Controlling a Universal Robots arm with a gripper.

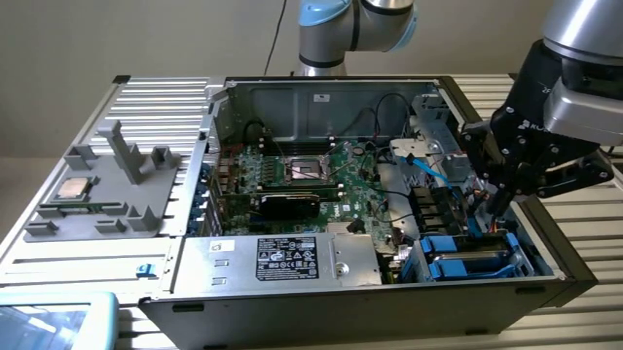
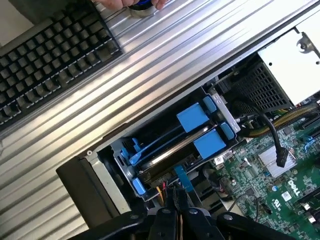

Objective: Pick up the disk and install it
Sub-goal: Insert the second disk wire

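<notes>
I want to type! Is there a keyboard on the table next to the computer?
Yes, a black keyboard lies on the ribbed metal table beside the open computer case.

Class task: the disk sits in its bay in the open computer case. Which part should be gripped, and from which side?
Probably a blue tab on the disk's outward end, from the case's open side: the rest lies sunk between the bay walls, hard to reach.
</notes>
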